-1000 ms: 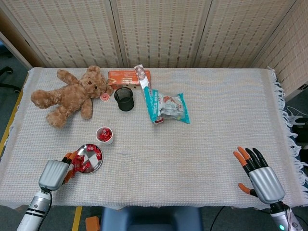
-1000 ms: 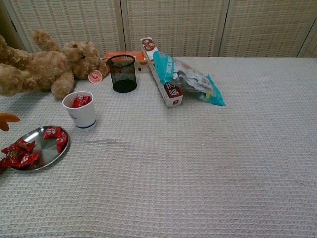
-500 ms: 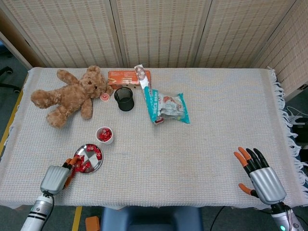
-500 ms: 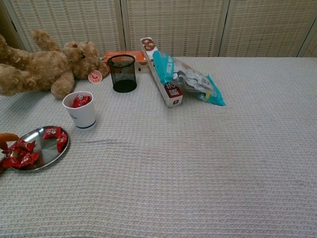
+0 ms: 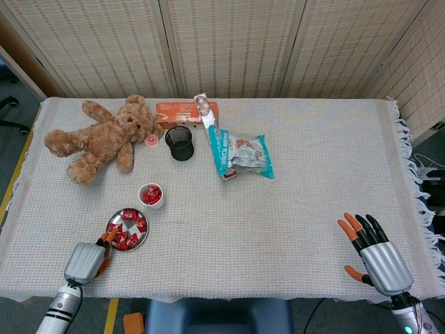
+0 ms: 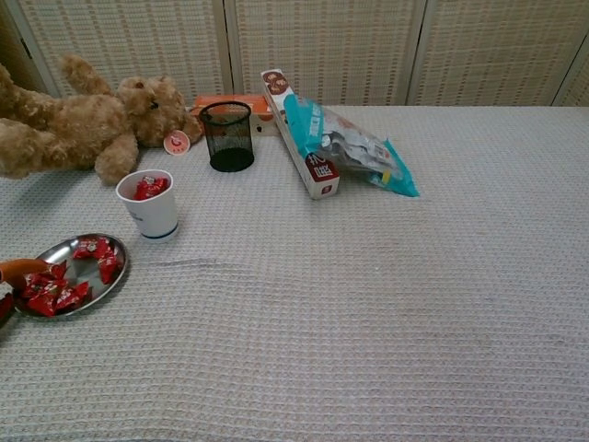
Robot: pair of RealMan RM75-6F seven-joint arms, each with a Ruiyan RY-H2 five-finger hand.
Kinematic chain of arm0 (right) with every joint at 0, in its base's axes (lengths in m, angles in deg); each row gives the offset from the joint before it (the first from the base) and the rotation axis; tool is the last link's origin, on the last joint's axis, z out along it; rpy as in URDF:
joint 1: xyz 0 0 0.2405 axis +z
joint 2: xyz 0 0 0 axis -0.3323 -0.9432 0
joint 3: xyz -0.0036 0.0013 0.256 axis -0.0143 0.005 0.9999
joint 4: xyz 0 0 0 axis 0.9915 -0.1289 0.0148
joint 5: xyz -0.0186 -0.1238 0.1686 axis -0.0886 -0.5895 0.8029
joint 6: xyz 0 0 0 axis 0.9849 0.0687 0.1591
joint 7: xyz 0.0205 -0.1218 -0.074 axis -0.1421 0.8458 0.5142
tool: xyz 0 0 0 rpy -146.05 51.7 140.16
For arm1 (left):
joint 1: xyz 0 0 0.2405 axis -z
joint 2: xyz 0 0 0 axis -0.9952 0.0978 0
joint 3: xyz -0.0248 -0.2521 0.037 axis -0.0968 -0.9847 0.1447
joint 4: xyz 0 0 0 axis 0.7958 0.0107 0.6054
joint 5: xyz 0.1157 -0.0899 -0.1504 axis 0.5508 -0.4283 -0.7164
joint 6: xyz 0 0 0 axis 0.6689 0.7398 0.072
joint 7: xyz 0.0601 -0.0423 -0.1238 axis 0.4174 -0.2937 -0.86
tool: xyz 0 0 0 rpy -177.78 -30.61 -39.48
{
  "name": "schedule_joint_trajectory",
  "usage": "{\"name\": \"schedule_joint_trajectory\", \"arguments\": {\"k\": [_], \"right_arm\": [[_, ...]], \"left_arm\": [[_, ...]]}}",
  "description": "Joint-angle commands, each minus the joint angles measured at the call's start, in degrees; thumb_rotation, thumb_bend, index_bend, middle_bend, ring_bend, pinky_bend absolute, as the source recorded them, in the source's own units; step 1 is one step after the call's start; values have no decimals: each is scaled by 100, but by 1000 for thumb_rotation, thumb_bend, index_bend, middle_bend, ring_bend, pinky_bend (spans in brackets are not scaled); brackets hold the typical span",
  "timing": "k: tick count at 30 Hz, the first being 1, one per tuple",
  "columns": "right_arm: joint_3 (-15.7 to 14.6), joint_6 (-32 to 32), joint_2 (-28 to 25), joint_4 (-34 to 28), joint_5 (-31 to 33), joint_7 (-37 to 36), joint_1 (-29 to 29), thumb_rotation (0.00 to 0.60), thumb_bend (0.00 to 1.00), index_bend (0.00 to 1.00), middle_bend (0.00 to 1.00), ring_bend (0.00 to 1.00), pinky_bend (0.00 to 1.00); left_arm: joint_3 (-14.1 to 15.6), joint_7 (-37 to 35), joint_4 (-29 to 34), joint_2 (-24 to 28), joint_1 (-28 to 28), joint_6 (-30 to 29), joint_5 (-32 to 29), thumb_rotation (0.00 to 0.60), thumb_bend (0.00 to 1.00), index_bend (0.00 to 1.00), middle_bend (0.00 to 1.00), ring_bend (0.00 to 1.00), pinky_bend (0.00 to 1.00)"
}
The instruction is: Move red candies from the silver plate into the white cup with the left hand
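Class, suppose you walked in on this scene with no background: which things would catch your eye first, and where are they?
The big brown teddy bear sprawled at the table's far left corner stands out first. Next come the bright red candies on the silver plate near the front left edge, with the left hand beside it, and more red in the white cup just behind. At front right, the right hand lies with its orange-tipped fingers spread.

My head view looks steeply down from high above the near edge, taking in the whole grey waffle-weave tablecloth (image 5: 292, 209) out to the woven wall panels. My chest view sits low and close, facing level across the same cloth (image 6: 368, 304) toward those panels. Both share the brown plush teddy bear (image 5: 101, 138) (image 6: 78, 124), black mesh pen cup (image 5: 179, 142) (image 6: 226, 135), white paper cup (image 5: 151, 195) (image 6: 149, 205) and round silver metal plate (image 5: 127, 229) (image 6: 87, 276).
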Motion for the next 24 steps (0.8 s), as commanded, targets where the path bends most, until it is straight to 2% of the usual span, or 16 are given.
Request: {"name": "schedule_joint_trajectory", "arguments": {"k": [1,8,24], "right_arm": [[4,-5,-2,1,8,-1,4,600,67,0,0,0,0],[8,23,-8,-1,10,-10,-8,600,67,0,0,0,0],[12,-23,10,-12,40,38,3,600,67,0,0,0,0]], "left_arm": [[-58,0,-92,-92,-2,-91,88,600,394,118,262,767,1000],[-168,107,-309,-247,17,-58,74,600,393,165,341,766,1000],[-169,394,-397,-165,-232,-322,99,600,395,175,338,766,1000]]}}
